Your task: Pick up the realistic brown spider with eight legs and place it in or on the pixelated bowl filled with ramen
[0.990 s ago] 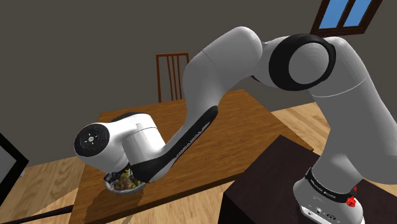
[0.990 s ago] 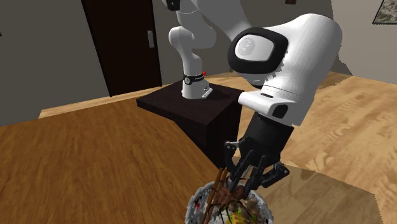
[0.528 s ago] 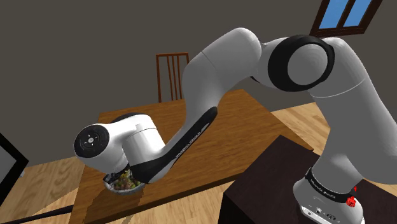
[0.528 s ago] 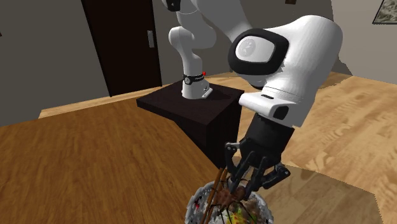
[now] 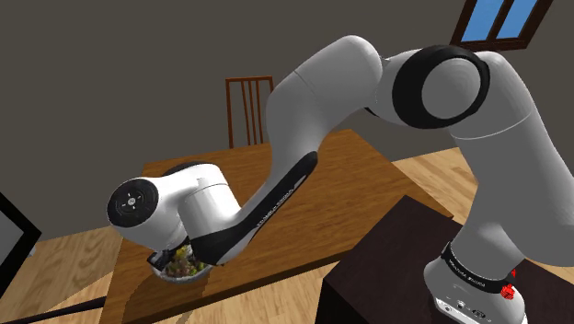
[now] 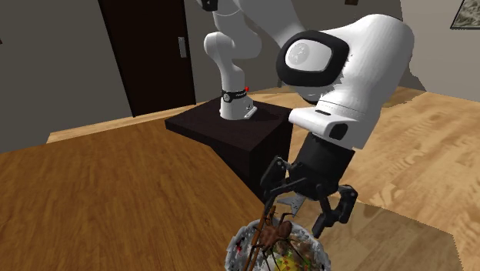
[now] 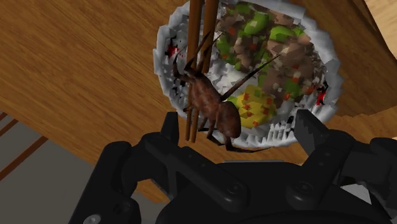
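Over the ramen bowl, my gripper stands spread, the brown spider lying free inside it; placing looks done, so next I lift straight clear.

A wooden table carries the pixelated ramen bowl near its edge.

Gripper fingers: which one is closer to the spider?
Of the open gripper's two, the finger beside the chopsticks: the spider lies right next to it. The other finger stands farther off, over the bowl's white rim.
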Controlling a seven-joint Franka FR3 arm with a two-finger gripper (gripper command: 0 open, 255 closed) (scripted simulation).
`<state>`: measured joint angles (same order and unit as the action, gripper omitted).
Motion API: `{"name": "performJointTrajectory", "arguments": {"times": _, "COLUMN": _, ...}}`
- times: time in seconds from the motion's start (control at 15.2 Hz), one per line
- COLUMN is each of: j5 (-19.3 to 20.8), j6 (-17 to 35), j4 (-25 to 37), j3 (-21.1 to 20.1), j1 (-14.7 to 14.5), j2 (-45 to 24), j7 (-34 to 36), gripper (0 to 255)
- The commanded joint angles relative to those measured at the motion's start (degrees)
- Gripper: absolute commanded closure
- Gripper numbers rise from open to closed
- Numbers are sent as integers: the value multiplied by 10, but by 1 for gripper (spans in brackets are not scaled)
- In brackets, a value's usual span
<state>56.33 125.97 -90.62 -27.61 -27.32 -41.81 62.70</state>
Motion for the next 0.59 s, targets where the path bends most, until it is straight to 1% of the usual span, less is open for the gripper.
{"name": "performJointTrajectory", "arguments": {"times": 0.0, "j5": -14, "j6": -17, "j4": -8, "j3": -12, "j1": -1, "j2": 23, "j7": -4, "gripper": 0}}
{"name": "performJointTrajectory", "arguments": {"times": 0.07, "j5": -20, "j6": -24, "j4": -11, "j3": -17, "j1": -1, "j2": 33, "j7": -6, "gripper": 0}}
{"name": "performJointTrajectory", "arguments": {"times": 0.53, "j5": -20, "j6": -24, "j4": -11, "j3": -17, "j1": -1, "j2": 33, "j7": -6, "gripper": 0}}
